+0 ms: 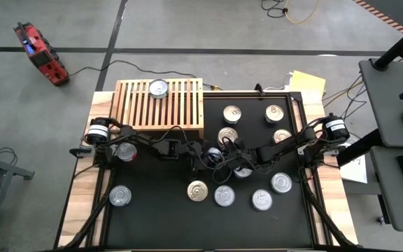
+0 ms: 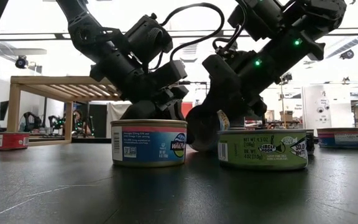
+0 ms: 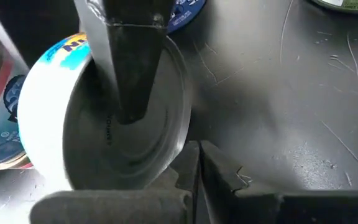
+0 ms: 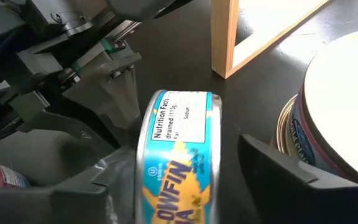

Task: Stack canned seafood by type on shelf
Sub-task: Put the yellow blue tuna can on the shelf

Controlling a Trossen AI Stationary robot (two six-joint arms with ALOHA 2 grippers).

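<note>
A yellowfin tuna tin (image 4: 178,162) with a blue and yellow label stands on its edge at the mat's middle (image 1: 214,155), between both arms. My right gripper (image 4: 179,186) is open, with one finger on each side of the tin. My left gripper (image 3: 194,183) is shut, and its tips sit low beside the tin's silver flat face (image 3: 123,143). The light-wood slatted shelf (image 1: 161,105) stands at the far left with one silver-lidded tin (image 1: 158,88) resting flat on its slats. Several more tins lie flat on the black mat. My left gripper comes in slanting down from the table's left, and its shut tips meet the lower rim (image 3: 180,163) of the tin's silver face. My right gripper comes from the table's right with one finger (image 3: 129,68) laid across the silver face. Its other finger (image 4: 291,177) stands off the opposite face with a gap. The tin stays upright on its rim on the mat.
Tins lie around the two grippers: two close by (image 1: 227,135) (image 1: 197,190), others along the near edge (image 1: 262,200) and far right (image 1: 274,113). A blue tin (image 2: 149,142) and a green one (image 2: 263,148) stand nearest the low camera. A shelf leg (image 4: 225,37) is close.
</note>
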